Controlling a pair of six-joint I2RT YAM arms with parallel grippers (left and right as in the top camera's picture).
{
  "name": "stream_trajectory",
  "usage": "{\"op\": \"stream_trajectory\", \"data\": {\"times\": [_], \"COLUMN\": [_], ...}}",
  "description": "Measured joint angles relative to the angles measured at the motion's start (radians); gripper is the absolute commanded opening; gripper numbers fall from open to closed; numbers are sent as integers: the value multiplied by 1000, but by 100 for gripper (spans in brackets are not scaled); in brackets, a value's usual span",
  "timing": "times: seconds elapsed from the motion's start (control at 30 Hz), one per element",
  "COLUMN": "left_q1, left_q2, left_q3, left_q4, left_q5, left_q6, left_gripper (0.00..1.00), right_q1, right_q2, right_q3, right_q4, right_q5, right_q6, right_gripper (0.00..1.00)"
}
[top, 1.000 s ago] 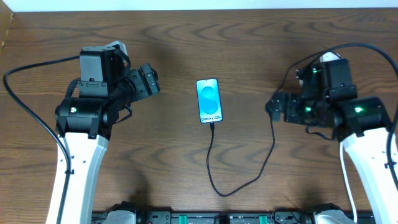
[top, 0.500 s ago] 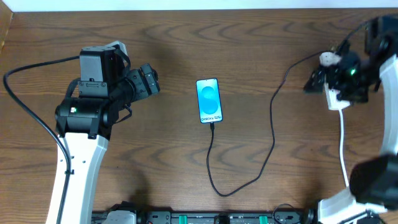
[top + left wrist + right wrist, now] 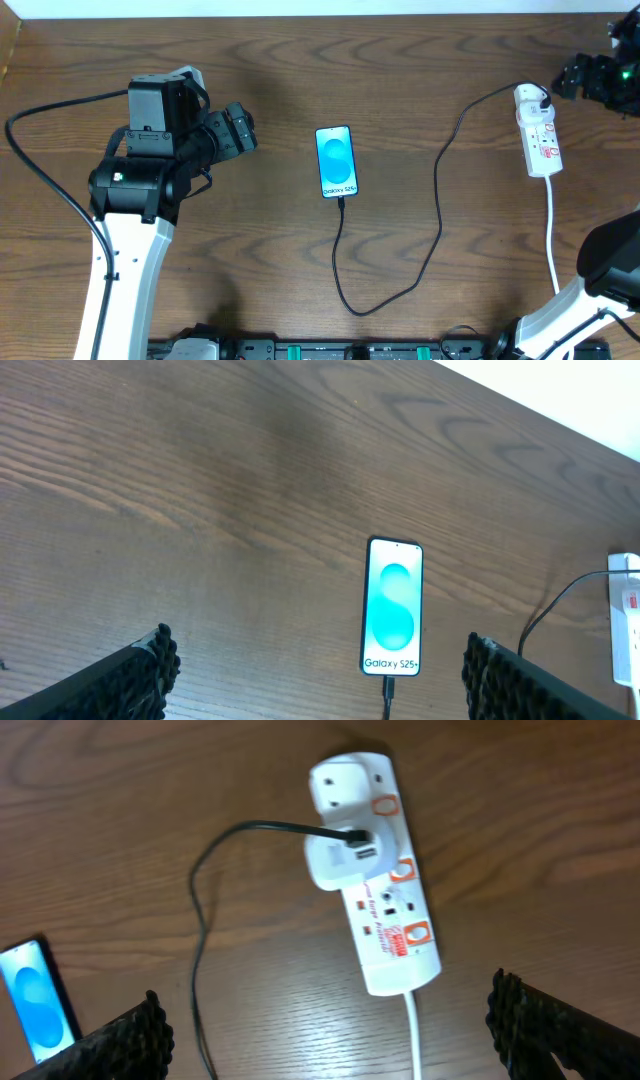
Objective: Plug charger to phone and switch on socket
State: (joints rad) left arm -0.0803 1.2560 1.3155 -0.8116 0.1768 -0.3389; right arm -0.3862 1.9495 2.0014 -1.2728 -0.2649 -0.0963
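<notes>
Switching looks the remaining step: charger seems seated in phone, so right gripper, fingers apart like left gripper, must press socket switch.

Overhead straight down; L wrist eyes phone, R wrist close over socket; phone shared.

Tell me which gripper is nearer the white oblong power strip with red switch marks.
Right. The right gripper hovers just beside one end of the white oblong power strip, apart from it. The left gripper sits far off, on the other side of the cyan-screened phone.
</notes>
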Motion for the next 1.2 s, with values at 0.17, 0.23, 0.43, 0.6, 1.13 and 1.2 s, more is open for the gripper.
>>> {"op": "stream_trajectory", "data": {"times": [0.17, 0.23, 0.43, 0.6, 1.13, 1.2], "left_q1": [0, 0, 0, 0, 0, 0], "left_q2": [0, 0, 0, 0, 0, 0], "left_q3": [0, 0, 0, 0, 0, 0], "left_q4": [0, 0, 0, 0, 0, 0], "left_q5": [0, 0, 0, 0, 0, 0], "left_q6": [0, 0, 0, 0, 0, 0], "left_gripper": [92, 92, 92, 93, 92, 93], "right_q1": [-24, -25, -25, -24, 11, 11], "right_q2": [100, 154, 303, 371, 418, 418], "right_q3": [2, 2, 2, 2, 2, 2], "right_q4": [-23, -25, 11, 72, 153, 152], "right_q5": [0, 0, -12, -19, -60, -61], "right_q6": [-19, -33, -91, -117, -211, -215], "right_gripper": [99, 99, 99, 99, 99, 99]}}
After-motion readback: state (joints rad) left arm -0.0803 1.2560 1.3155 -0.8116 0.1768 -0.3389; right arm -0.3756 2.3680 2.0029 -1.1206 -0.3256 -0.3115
